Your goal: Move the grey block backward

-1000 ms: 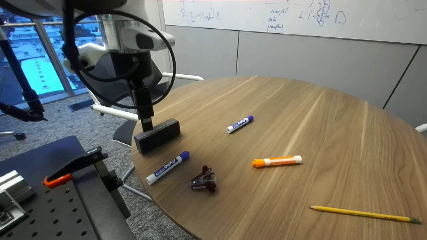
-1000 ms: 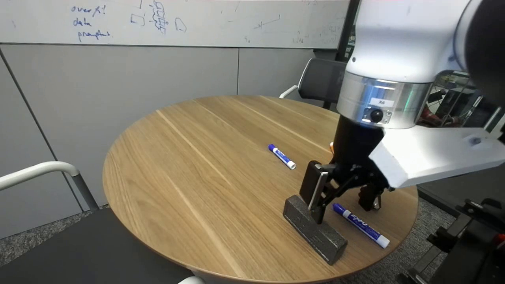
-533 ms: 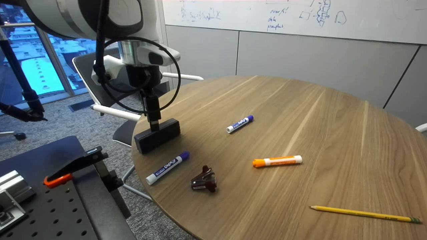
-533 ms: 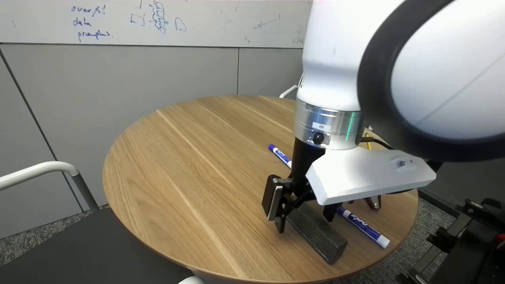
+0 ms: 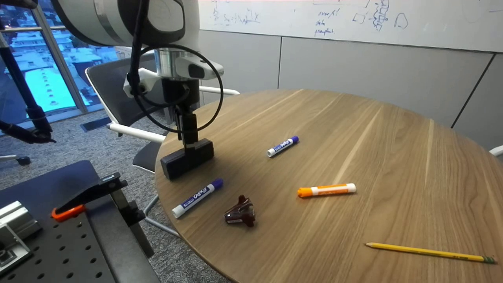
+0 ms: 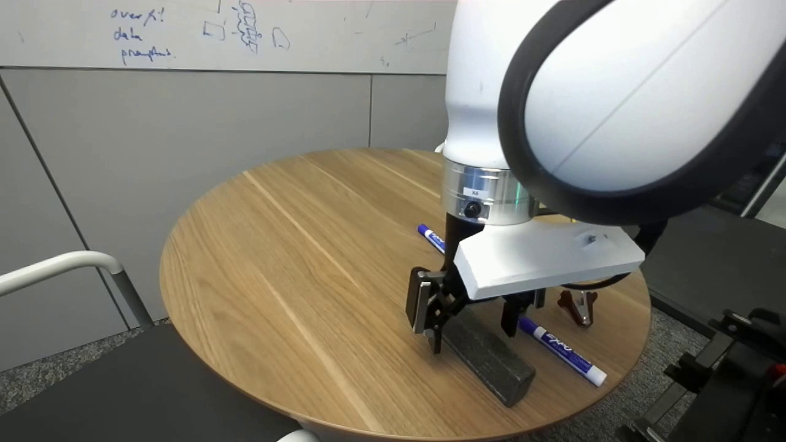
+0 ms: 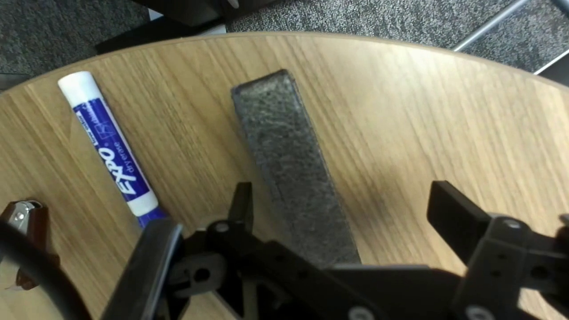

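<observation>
The grey block point(image 5: 177, 162) is dark and rectangular. It rests on the round wooden table near its edge in both exterior views point(image 6: 494, 363). In the wrist view the block point(image 7: 289, 146) runs up the middle, with its lower end hidden behind the gripper. My gripper point(image 7: 341, 195) is open. Its fingers are on either side of the block, the left one nearer to it and the right one with a wide gap. In an exterior view the gripper point(image 6: 473, 341) straddles the block's far part, tips low. In an exterior view the near finger point(image 5: 190, 139) shows in front of the block.
A blue-and-white marker point(image 5: 197, 197) lies close beside the block. A dark red staple remover point(image 5: 240, 212), another blue marker point(image 5: 283, 146), an orange marker point(image 5: 327, 190) and a yellow pencil point(image 5: 430, 252) lie on the table. The table edge point(image 7: 311, 34) is close to the block's end.
The gripper has come down and across from beside the block to straddle it, staying open. In the last half second the block has shifted very slightly, rightward in an exterior view.
</observation>
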Robot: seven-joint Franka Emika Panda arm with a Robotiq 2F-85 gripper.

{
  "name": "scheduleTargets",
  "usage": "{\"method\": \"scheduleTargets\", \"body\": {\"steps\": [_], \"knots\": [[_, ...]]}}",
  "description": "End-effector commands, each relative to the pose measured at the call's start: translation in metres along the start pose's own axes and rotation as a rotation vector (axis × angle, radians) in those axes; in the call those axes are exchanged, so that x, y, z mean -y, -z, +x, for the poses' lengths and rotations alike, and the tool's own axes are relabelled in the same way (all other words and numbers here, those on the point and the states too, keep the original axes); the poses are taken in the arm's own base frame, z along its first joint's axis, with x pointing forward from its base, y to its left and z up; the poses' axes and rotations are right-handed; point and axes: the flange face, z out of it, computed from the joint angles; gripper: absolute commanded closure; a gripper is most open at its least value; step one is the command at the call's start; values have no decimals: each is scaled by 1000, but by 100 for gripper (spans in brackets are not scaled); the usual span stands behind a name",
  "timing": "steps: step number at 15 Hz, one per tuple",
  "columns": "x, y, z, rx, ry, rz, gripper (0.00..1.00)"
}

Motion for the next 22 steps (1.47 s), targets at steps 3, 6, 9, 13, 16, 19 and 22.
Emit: {"method": "scheduleTargets", "body": {"steps": [3,6,9,13,16,19,22], "knots": [[10,-11,6,30,-17,-47,0],[11,-17,8,32,-22,-49,32],[10,-14,11,35,-35,-51,58],[17,13,9,39,-23,-40,86],[42,49,18,7,-26,17,93],[89,87,53,-39,-77,109,93],[115,106,82,-76,-169,166,93]]}}
